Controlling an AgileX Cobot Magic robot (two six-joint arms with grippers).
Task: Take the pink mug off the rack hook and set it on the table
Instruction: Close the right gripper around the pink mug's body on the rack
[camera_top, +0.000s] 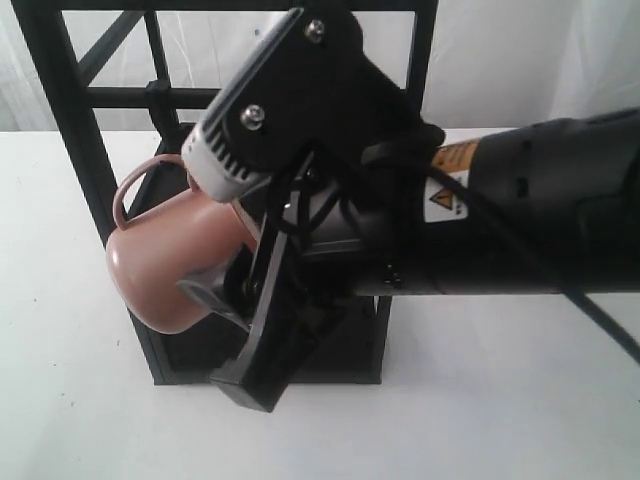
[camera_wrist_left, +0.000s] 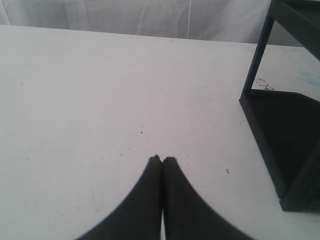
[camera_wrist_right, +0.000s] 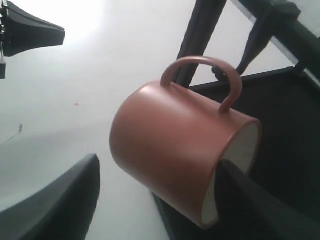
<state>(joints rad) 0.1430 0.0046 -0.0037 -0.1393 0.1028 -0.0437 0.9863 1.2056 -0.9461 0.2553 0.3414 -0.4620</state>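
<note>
The pink mug (camera_top: 165, 270) (camera_wrist_right: 170, 145) hangs tilted in the air at the black rack (camera_top: 90, 150) (camera_wrist_right: 200, 30), its mouth turned toward the rack's base. Its thin loop handle (camera_wrist_right: 200, 62) lies against a small hook (camera_wrist_right: 218, 73); I cannot tell whether it is hooked on. My right gripper (camera_top: 225, 300) (camera_wrist_right: 159, 162) is open around the mug's wall. One finger (camera_wrist_right: 240, 190) reaches into the cream mouth. The other finger (camera_wrist_right: 65, 200) stands outside, a gap away from the mug. My left gripper (camera_wrist_left: 162, 160) is shut and empty above the white table (camera_wrist_left: 100, 100) (camera_top: 60, 400).
The rack's black base tray (camera_wrist_left: 285, 135) and a corner post (camera_wrist_left: 257, 55) stand close beside the left gripper. The right arm's thick body (camera_top: 520, 220) crosses in front of the rack. A black pointed part (camera_wrist_right: 30, 32) shows at the edge of the right wrist view.
</note>
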